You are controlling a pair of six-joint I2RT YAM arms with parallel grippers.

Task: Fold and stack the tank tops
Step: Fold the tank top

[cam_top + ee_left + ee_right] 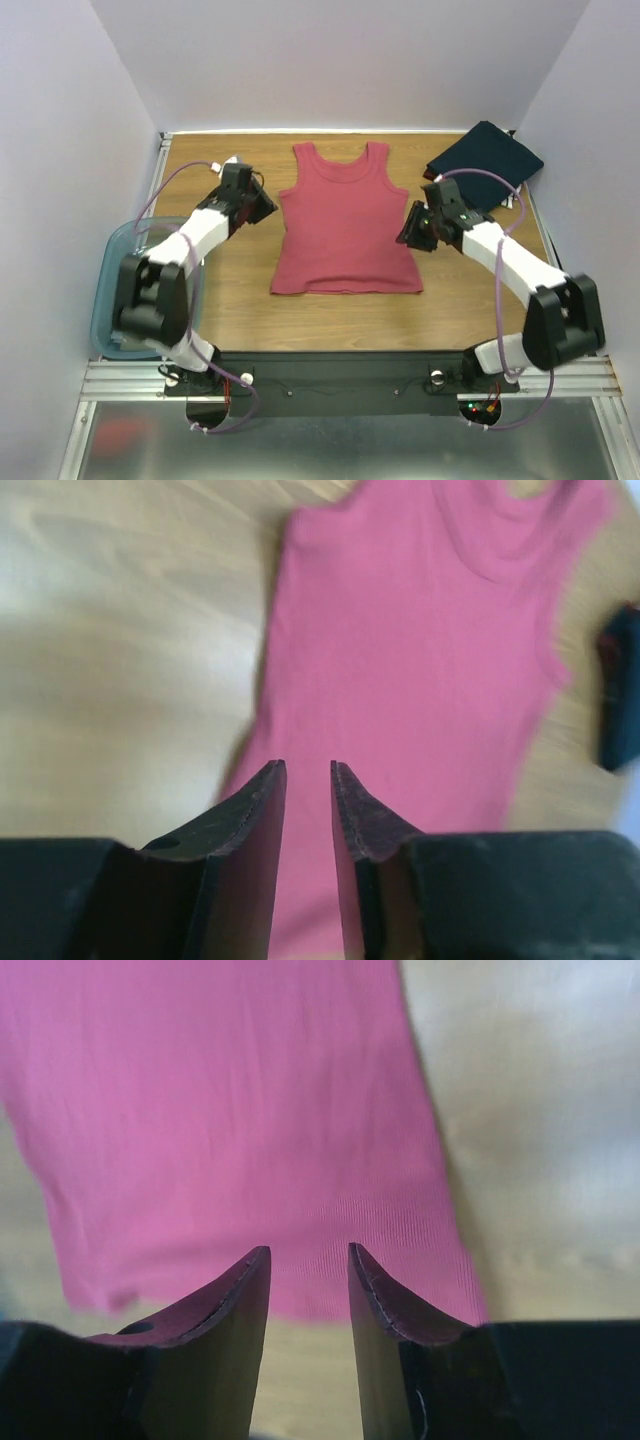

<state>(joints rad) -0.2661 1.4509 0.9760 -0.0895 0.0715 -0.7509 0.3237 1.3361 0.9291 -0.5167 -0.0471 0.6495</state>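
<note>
A dusty red tank top (345, 225) lies spread flat and face up in the middle of the wooden table (230, 300), straps toward the far wall and hem toward the arms, with no fold in it yet. A dark navy tank top (487, 160) sits as a compact bundle in the far right corner, well apart from the red one; it looks already folded, though its edges are too dark to read closely.

The left gripper (262, 205) hovers just beside the red top's left edge near the armhole, and the right gripper (408, 230) hovers just beside its right edge. In both wrist views the jaws stand parted with a clear gap and nothing between them: the left gripper's fingers (262, 810) frame only pink cloth below, and the right gripper's fingers (250, 1295) point down at the hem. Neither grips anything.

By this reading the job is roughly half done: one top appears dealt with, while the red one has been laid out and awaits folding and then stacking with the navy one. A translucent teal bin (108, 290) sits at the table's left edge, beside the left arm.
</note>
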